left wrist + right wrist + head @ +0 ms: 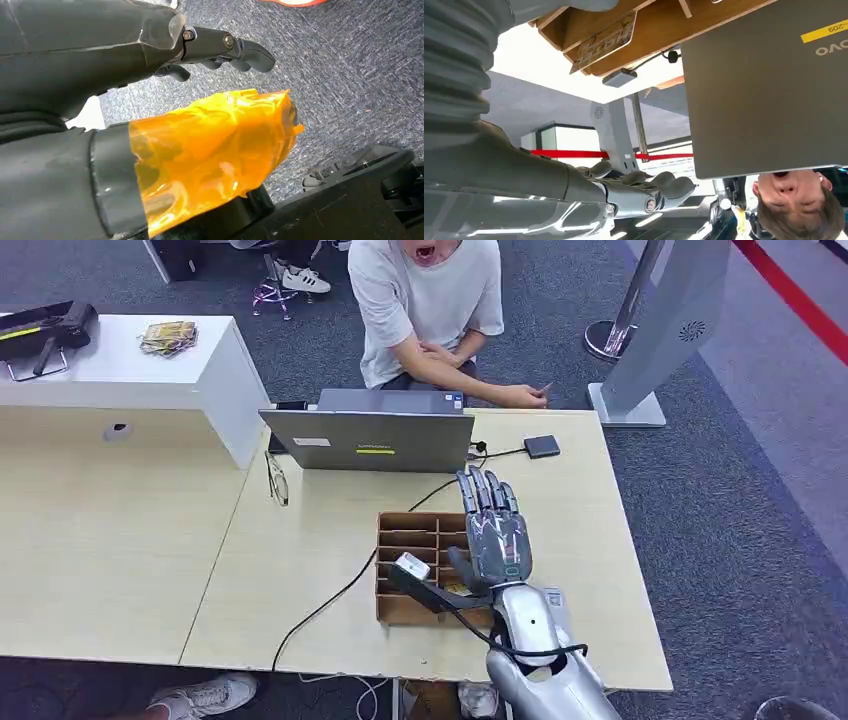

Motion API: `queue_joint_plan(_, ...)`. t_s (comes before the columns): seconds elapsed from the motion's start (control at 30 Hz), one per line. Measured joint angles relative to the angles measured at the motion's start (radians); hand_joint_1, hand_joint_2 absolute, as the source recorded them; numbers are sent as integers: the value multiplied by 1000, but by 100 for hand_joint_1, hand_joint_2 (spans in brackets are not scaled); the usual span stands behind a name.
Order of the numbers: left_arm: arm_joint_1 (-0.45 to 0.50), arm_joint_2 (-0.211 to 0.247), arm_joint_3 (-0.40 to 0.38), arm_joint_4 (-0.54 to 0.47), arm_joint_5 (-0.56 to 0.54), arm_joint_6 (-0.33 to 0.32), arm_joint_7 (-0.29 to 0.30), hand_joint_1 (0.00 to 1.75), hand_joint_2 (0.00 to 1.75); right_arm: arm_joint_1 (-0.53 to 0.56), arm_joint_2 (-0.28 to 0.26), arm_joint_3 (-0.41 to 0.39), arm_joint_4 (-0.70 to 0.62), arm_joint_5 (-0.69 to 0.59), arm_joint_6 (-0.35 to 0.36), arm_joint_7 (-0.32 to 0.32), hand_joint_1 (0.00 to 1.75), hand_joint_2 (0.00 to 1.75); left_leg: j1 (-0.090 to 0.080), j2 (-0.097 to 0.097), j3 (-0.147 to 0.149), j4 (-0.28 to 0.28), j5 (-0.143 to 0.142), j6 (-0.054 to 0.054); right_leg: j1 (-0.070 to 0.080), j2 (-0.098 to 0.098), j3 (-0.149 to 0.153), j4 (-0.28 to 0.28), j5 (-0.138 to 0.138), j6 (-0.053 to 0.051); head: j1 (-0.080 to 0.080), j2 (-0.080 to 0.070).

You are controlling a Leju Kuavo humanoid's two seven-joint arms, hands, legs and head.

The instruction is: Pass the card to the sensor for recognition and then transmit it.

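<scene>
1. The right hand (495,530) hovers over the right side of the wooden compartment tray (400,612), which sits near the front edge of the tabletop (300,570). Its fingers are stretched out flat and apart, pointing toward the far edge, and it holds nothing.
2. In the right wrist view a card (605,41) lies in one of the tray's compartments; which compartment cannot be told. That is most likely the card to be passed.
3. The small dark sensor (542,446) lies near the far edge of the tabletop, just beside the right end of the laptop (365,440), with a cable running to it.
4. The left hand (220,47) hangs low over carpet, thumb wrapped in orange film; its fingers look nearly straight with nothing in them, but the grasp state cannot be told for certain.
5. Judged from this, the task stands at its first step: the card is not yet picked up.
6. The next move calls for lowering the right hand into the tray, pinching the thin card by an edge, then carrying it toward the sensor. A person (430,310) sits beyond the far edge.
</scene>
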Motion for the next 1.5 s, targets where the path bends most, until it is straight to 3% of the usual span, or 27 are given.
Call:
queue_joint_plan(0.57, 0, 0, 0, 0, 0, 1, 0, 0, 0, -10, -3, 0, 24, 0, 18, 5, 16, 175, 0, 0, 0, 0, 0, 0, 0, 0, 0, 0, 0, 0, 0, 0)
queue_joint_plan(1.17, 0, 0, 0, 0, 0, 1, 0, 0, 0, -11, -6, -2, 37, 3, 19, 16, 45, 175, 0, 0, 0, 0, 0, 0, 0, 0, 0, 0, 0, 0, 0, 0)
queue_joint_plan(1.5, 0, 0, 0, 0, 0, 1, 0, 0, 0, -11, -7, -4, 38, 3, 19, 21, 38, 175, 0, 0, 0, 0, 0, 0, 0, 0, 0, 0, 0, 0, 0, 0)
